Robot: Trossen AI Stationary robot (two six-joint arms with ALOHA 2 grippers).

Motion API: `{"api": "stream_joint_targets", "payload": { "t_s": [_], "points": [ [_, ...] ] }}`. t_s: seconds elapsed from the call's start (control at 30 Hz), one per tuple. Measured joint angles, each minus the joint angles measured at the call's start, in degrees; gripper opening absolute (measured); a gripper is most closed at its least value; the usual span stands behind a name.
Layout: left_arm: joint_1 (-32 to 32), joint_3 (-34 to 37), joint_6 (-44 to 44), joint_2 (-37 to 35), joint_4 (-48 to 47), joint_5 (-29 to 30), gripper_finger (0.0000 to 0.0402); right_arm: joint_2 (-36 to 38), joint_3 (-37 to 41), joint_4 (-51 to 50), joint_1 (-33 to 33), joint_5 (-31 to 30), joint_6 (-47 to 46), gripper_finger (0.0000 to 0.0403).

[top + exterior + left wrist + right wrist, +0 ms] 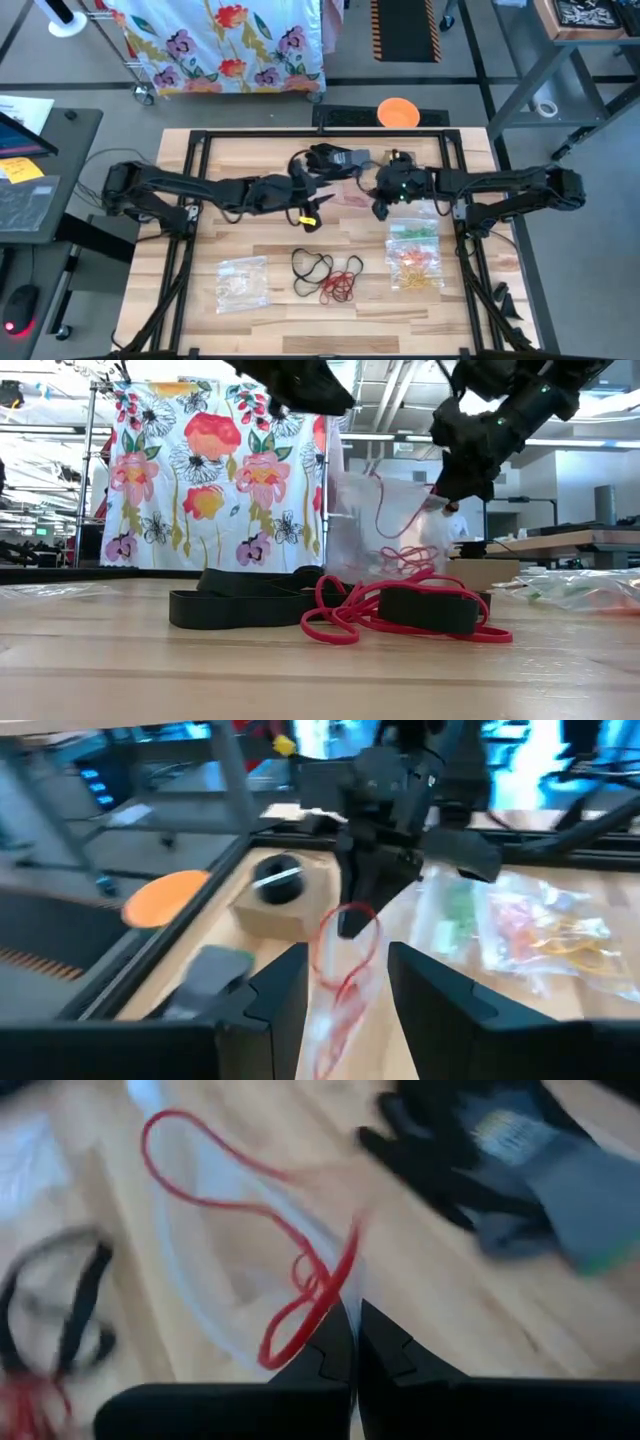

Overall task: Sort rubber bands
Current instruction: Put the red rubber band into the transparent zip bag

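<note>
Right gripper (355,1342): fingers pinched together on the rim of a clear bag (385,525), held up above the table's far middle, with a red band (255,1210) draped at the bag's mouth.
Left gripper (345,985): fingers parted, nothing between them, facing the hanging bag just beside the right gripper.
Loose rubber bands (328,275): black and red loops in a heap on the table (250,230) near its front middle, well apart from both grippers.
Sorted bags: a clear one at front left; others with green, orange and yellow bands (415,255) at right.
Black glove (335,157): lying at the far edge behind the grippers.
</note>
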State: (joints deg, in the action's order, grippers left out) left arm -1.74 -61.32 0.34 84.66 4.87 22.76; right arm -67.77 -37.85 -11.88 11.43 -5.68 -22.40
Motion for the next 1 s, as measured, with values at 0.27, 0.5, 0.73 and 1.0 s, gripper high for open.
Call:
{"api": "stream_joint_targets", "payload": {
  "t_s": [0.27,0.5,0.73,1.0],
  "points": [
    [-3.4,0.0,-7.0,-3.2,-14.0,10.7,0.0136,0.0,0.0,0.3,0.7,-3.4,-2.9,0.0],
    [-4.0,2.4,-8.6,-3.1,-14.4,14.1,0.0136,0.0,0.0,1.4,1.7,-3.9,-8.6,0.0],
    [-3.7,2.5,-10.0,-3.1,-14.4,14.2,0.0136,0.0,0.0,2.4,1.9,-7.4,-7.2,0.0],
    [-3.8,2.5,-10.7,-3.0,-14.1,14.0,0.0136,0.0,0.0,3.2,2.0,-10.6,5.8,0.0]
  ]
}}
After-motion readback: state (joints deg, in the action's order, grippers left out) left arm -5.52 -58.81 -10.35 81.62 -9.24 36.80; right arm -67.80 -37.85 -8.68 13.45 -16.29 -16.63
